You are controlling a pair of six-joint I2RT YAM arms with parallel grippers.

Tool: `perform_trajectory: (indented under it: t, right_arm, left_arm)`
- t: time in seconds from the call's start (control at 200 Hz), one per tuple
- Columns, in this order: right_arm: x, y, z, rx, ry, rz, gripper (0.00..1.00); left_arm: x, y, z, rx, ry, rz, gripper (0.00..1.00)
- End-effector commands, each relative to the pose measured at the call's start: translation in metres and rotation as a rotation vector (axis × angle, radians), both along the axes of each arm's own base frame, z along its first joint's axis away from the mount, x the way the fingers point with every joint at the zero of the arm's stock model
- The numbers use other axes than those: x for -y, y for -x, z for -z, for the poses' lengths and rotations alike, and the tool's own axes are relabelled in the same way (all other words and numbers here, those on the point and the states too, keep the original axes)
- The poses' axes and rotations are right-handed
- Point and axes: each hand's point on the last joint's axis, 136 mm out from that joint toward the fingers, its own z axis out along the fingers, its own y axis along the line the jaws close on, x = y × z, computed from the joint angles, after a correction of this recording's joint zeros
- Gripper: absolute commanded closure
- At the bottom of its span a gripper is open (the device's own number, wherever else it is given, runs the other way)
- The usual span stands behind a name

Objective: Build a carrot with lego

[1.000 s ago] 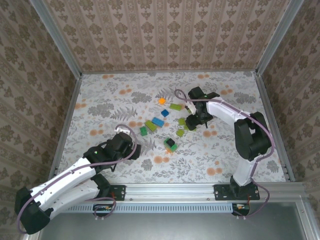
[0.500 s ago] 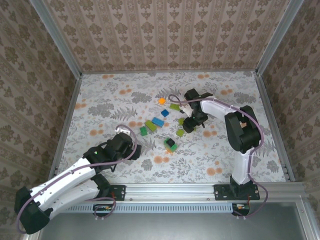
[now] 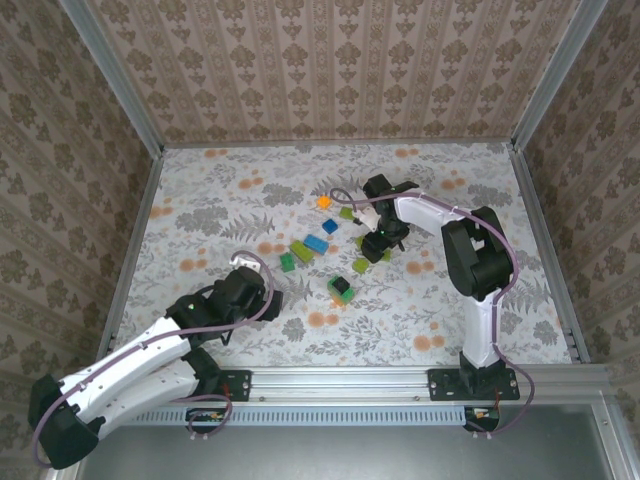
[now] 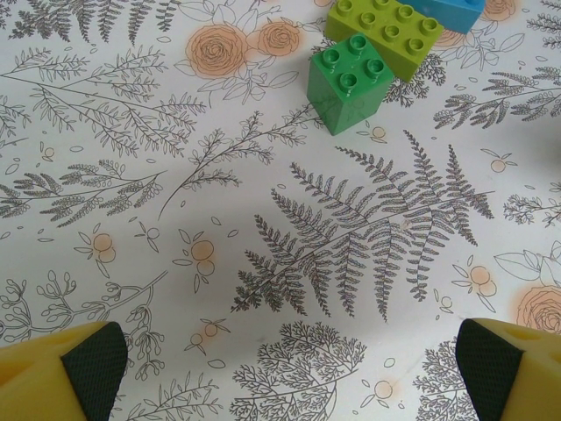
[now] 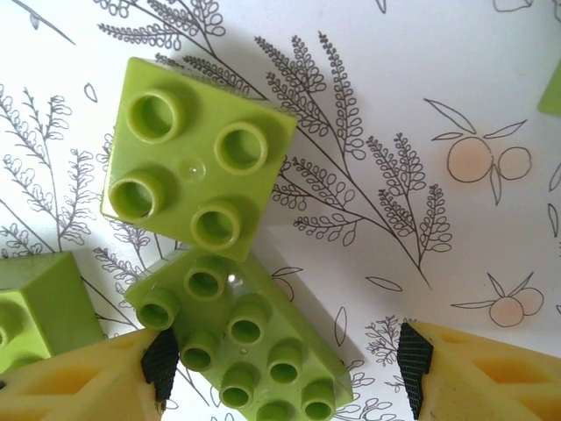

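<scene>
Loose lego lies mid-table: an orange brick [image 3: 323, 201], blue bricks [image 3: 316, 244], lime and green ones, and a small green, black and orange stack [image 3: 340, 289]. The carrot is out of view. My right gripper [image 3: 373, 247] hangs low over lime pieces. In its wrist view it [image 5: 285, 361] is open around a long lime brick [image 5: 241, 346]. The left pad [image 5: 161, 361] touches that brick and the right pad stands apart. A square lime brick [image 5: 197, 158] lies just beyond. My left gripper [image 4: 289, 368] is open over bare cloth, short of a green square brick [image 4: 349, 81].
The floral tablecloth [image 3: 220, 200] is fenced by metal rails and patterned walls. Another lime brick [image 5: 35, 307] sits by the right gripper's left finger. Lime [image 4: 386, 31] and blue [image 4: 451, 10] bricks lie behind the green one.
My right gripper has shifted left and toward the near edge onto the lime bricks, its arm folding closer, and its jaws have narrowed slightly. The left arm has not moved.
</scene>
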Motion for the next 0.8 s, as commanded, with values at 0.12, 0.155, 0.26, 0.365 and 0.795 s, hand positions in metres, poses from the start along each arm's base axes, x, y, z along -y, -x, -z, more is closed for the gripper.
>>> perform_trajectory:
  t: [0.12, 0.155, 0.26, 0.365, 0.795]
  right_arm:
    - [-0.003, 0.012, 0.005, -0.053, 0.004, -0.027, 0.3]
    - [-0.002, 0.011, 0.002, -0.045, 0.008, -0.022, 0.3]
    - [0.004, 0.011, 0.002, -0.042, 0.032, -0.001, 0.3]
    - [0.005, 0.014, 0.007, -0.055, 0.033, 0.018, 0.34]
    - [-0.003, 0.011, -0.026, 0.012, -0.065, 0.027, 0.33]
  left_arm:
    - [0.0, 0.0, -0.002, 0.018, -0.01, 0.015, 0.0]
    - [0.0, 0.0, -0.002, 0.019, -0.009, 0.016, 0.0]
    - [0.0, 0.0, -0.001, 0.018, -0.009, 0.016, 0.0]
    - [0.0, 0.0, -0.002, 0.018, -0.009, 0.016, 0.0]
    - [0.0, 0.0, -0.002, 0.019, -0.007, 0.016, 0.0]
